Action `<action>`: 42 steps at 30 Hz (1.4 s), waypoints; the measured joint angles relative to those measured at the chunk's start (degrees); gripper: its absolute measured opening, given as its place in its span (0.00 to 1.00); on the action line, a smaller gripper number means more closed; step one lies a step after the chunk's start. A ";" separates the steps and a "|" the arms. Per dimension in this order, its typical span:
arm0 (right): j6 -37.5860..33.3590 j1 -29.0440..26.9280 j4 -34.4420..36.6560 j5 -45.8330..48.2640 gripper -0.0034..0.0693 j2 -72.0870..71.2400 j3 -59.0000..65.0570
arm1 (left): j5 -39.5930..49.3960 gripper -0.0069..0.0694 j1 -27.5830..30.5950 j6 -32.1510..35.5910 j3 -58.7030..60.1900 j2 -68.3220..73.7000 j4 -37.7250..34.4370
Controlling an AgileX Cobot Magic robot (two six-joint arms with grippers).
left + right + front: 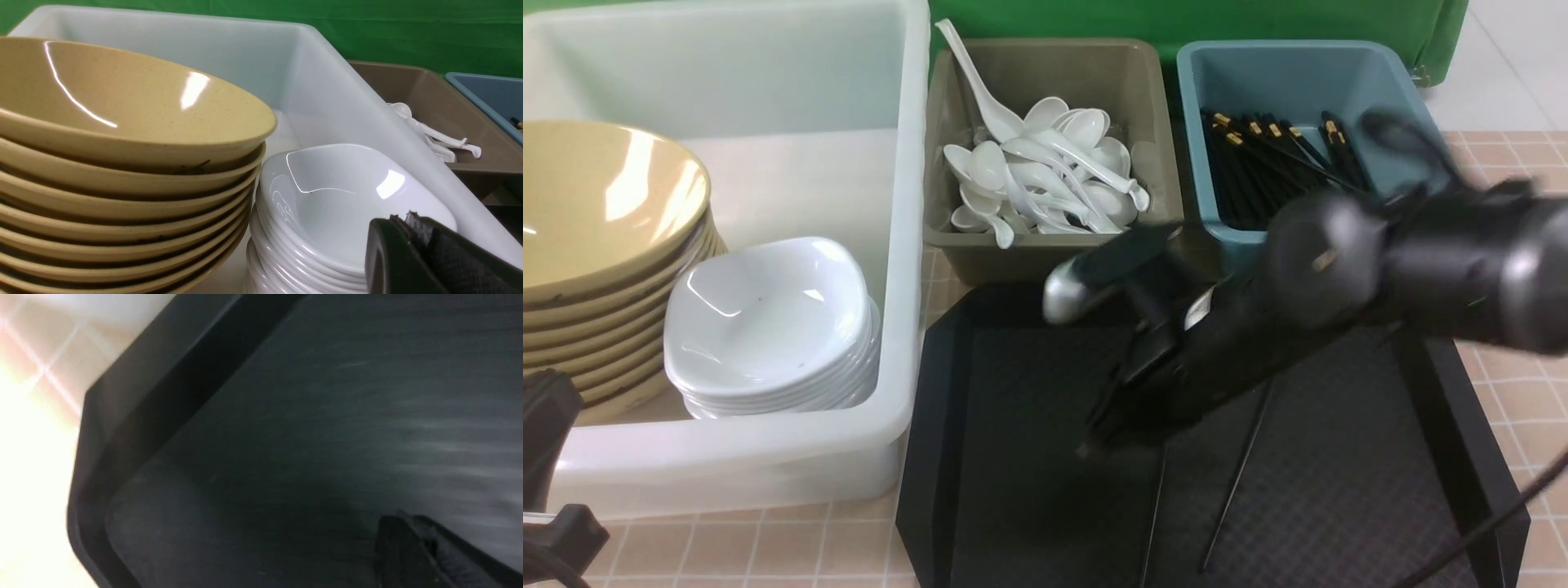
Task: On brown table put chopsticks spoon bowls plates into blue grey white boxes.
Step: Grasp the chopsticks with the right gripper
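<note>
The white tub (907, 245) holds a stack of tan bowls (596, 245) and a stack of white plates (768, 327); both also show in the left wrist view, the bowls (122, 122) beside the plates (339, 204). The blue box (1201, 73) holds several black chopsticks (1258, 155). Two more chopsticks (1240, 474) lie on the black tray (1029, 506). The blue-tipped spoon is not in view. My left gripper (402, 218) is shut and empty, beside the plates. My right gripper (1094, 441) is blurred, low over the tray's left part, and looks shut and empty (402, 520).
The olive-grey box (1054, 253) holds several plain white spoons (1045, 171). The black tray lies on the brown table (768, 547) in front of the two small boxes. A green cloth (1176, 16) hangs behind. My right arm (1421, 253) reaches across the tray.
</note>
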 joint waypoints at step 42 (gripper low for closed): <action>18.77 -10.03 -26.75 5.82 0.71 1.99 1.64 | 0.00 0.10 0.00 -0.05 0.07 0.00 -0.18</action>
